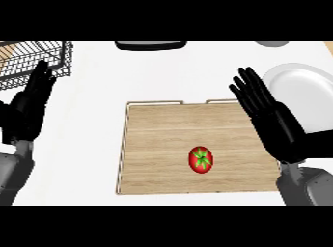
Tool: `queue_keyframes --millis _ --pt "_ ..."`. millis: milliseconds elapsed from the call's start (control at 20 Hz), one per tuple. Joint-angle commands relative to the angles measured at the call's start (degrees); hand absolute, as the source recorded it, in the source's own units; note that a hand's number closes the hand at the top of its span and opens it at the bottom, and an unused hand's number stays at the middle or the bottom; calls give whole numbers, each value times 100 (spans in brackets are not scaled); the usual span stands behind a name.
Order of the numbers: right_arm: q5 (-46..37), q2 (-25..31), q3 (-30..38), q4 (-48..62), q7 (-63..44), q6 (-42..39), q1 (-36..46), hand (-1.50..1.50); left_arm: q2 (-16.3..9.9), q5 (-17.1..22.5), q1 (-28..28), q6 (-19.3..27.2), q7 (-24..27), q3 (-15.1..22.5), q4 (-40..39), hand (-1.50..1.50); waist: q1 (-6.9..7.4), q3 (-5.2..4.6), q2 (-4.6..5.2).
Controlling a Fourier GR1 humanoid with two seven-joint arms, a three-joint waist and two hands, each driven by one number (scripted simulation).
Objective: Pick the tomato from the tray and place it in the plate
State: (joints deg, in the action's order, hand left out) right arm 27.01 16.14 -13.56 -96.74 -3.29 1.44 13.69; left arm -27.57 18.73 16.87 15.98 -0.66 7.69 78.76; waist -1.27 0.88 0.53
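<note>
The tomato (201, 159) lay on the wooden tray (155, 144), right of centre and toward the near edge, with bare wood on every side of it and nothing touching it. The tray's low metal rim ran along its far and left edges. The white plate (311, 91) sat just beyond the tray's right edge, partly covered by the right hand (276, 120), whose fingers were straight and released, holding nothing, standing between tomato and plate. The left hand (26, 106) rested near the left edge, fingers up and relaxed, well apart from the tray, in front of a black wire basket (19, 60) at the far left. White counter (90, 120) lay open between left hand and tray. 1 dark object (149, 46) sat at the counter's far edge.
</note>
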Motion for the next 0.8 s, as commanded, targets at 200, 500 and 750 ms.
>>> queue_keyframes --millis 200,500,750 --pt "318 674 577 702 171 -1380 1812 150 728 49 -610 -105 -681 741 -392 0 386 -81 46" --pt "-1592 677 695 2052 1780 -405 1587 -150 1093 286 -1275 -405 -591 1002 -273 0 333 -79 8" --pt "-1339 673 1013 3272 3051 -1572 1906 -150 1042 144 -1289 -252 -1003 904 171 0 220 -83 -35"
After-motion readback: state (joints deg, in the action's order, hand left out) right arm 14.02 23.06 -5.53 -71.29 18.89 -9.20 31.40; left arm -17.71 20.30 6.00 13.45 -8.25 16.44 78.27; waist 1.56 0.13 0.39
